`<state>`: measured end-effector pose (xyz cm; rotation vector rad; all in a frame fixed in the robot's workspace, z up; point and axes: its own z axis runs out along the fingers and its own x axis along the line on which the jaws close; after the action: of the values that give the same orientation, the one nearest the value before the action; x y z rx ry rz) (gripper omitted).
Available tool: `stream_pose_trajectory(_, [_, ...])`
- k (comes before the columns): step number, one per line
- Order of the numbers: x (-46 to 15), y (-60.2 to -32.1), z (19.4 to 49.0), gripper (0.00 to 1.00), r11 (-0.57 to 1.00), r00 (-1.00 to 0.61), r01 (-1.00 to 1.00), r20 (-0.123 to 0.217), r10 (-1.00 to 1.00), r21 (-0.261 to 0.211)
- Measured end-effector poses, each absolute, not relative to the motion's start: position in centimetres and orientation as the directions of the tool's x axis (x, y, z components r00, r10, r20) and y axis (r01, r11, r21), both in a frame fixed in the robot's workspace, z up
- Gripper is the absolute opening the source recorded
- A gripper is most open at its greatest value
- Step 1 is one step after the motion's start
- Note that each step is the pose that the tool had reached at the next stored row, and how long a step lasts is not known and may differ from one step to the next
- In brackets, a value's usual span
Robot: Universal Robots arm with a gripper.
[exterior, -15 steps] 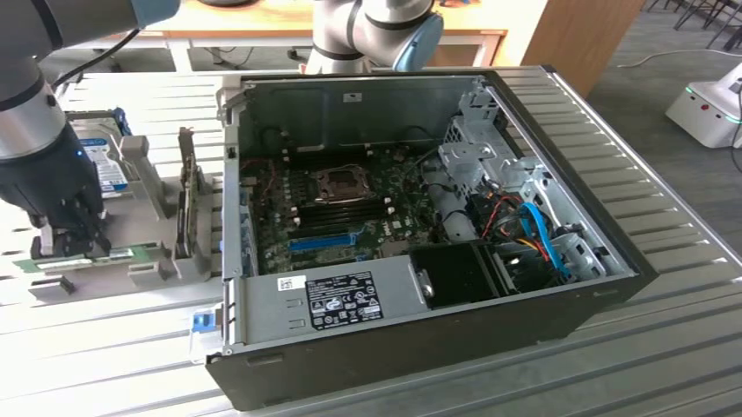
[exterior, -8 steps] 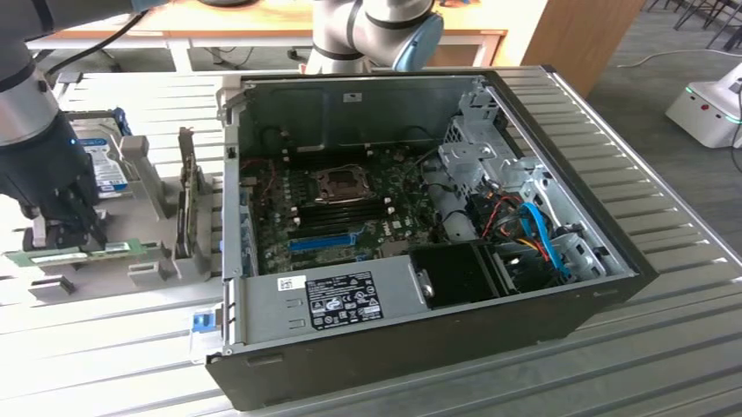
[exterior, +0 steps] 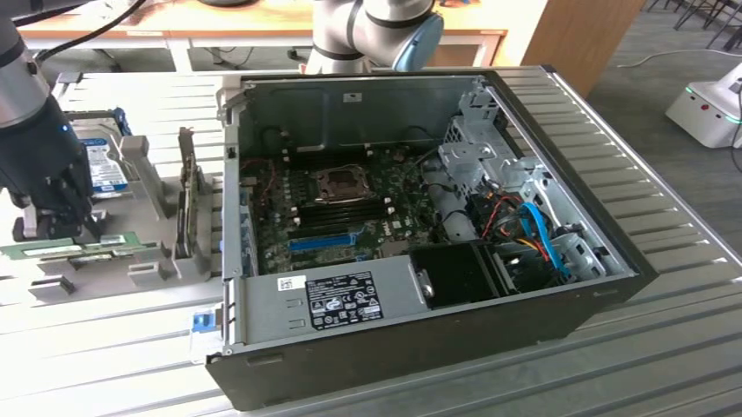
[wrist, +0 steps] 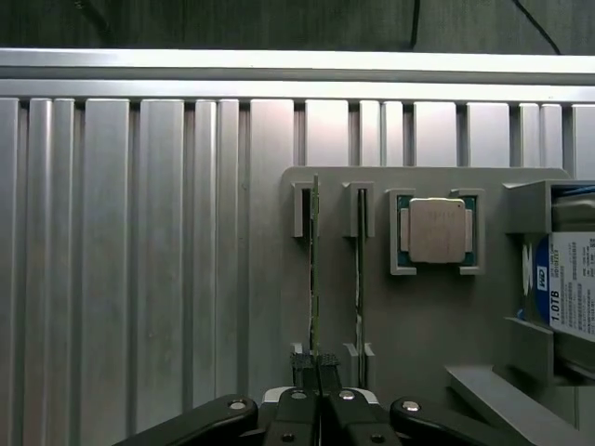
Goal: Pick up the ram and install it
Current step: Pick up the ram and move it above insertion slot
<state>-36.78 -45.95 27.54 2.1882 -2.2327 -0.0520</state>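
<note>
Ram (wrist: 314, 269) hangs with its thin edge down above a slotted grey holder (wrist: 418, 316). Its far end hangs free above a notched bracket and its near end is pinched between the jaws. The jaws are almost fully closed, with a fingertip (wrist: 303, 359) pressed against each face of the green board, so they have hold of the ram at that end.

In the neighbouring slot, parallel and just beside it, stands a second green stick (wrist: 360, 269), which the jaws do not touch. Beyond that stick a square processor (wrist: 437, 230) with a metal lid lies flat in its own pocket. Further along, a hard drive (wrist: 569, 293) with a blue-and-white label stands at the holder's edge. The holder rests on a ribbed metal tabletop (wrist: 139, 260).

Seen from outside, the holder is low on the exterior view's left, where the dark end of the arm (exterior: 47, 174) reaches down onto the green sticks. An open computer case (exterior: 464, 347) lies on its side in the middle of the frame, to the exterior view's right of the holder. Its motherboard (exterior: 336, 213) is exposed.
</note>
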Motion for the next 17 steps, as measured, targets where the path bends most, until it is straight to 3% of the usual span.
stream_pose_trajectory(17, [-36.8, -46.0, 30.4, 0.12, 0.020, -0.020, -0.999, -0.013, -1.000, 0.034])
